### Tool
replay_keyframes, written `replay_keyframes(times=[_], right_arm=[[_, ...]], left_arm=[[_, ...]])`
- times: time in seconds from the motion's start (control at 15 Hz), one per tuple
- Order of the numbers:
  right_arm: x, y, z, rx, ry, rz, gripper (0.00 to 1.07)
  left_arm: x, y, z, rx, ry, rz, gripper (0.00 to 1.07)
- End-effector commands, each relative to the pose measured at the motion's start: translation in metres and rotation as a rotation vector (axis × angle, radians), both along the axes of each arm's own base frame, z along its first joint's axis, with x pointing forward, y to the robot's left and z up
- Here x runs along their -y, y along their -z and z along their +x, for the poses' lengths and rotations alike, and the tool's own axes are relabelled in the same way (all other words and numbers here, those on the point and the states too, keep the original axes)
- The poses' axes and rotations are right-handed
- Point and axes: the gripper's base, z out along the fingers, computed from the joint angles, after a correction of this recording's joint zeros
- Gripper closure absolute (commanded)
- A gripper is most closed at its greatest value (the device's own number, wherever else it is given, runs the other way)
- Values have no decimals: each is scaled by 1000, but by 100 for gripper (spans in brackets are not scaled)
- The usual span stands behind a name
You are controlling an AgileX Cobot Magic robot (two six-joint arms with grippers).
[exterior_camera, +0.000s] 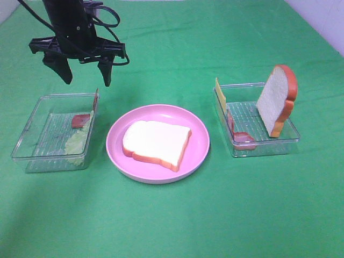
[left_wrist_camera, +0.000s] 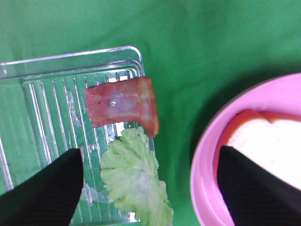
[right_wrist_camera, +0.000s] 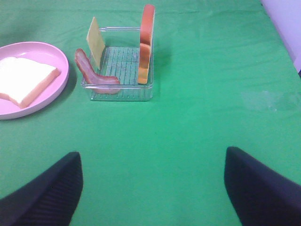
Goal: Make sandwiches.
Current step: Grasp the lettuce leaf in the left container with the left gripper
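My left pincer (exterior_camera: 86, 79) hangs spread and empty over bacon strip (left_wrist_camera: 121, 107) and lettuce round (left_wrist_camera: 134, 176); right pincer (right_wrist_camera: 150, 188) likewise spread, empty.

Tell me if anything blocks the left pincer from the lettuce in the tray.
Nothing visible does. The left pincer hangs open above the clear tray's edge; the lettuce lies uncovered at its wall. The bacon strip sits beside it, not over it.

We see a robot lab bench: green cloth (exterior_camera: 172, 226) over the table, toy bread (exterior_camera: 156, 141) on a pink plate (exterior_camera: 201, 145), a black robot arm (exterior_camera: 70, 21) overhead.
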Motion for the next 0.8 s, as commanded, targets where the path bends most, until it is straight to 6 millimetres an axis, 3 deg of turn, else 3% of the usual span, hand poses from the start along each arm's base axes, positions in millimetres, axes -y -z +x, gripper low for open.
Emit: replay_keyframes(times=[0.07,0.4,0.8], right_arm=[[0,0,-1,10,0,-12,29],[0,0,-1,10,0,-12,29],[0,0,-1,10,0,-12,29]], left_arm=[[0,3,-8,-82,-29,4,33],[-4,22,-16,-148,-32,39,33],[-8,34,-10,-122,-54,90,33]])
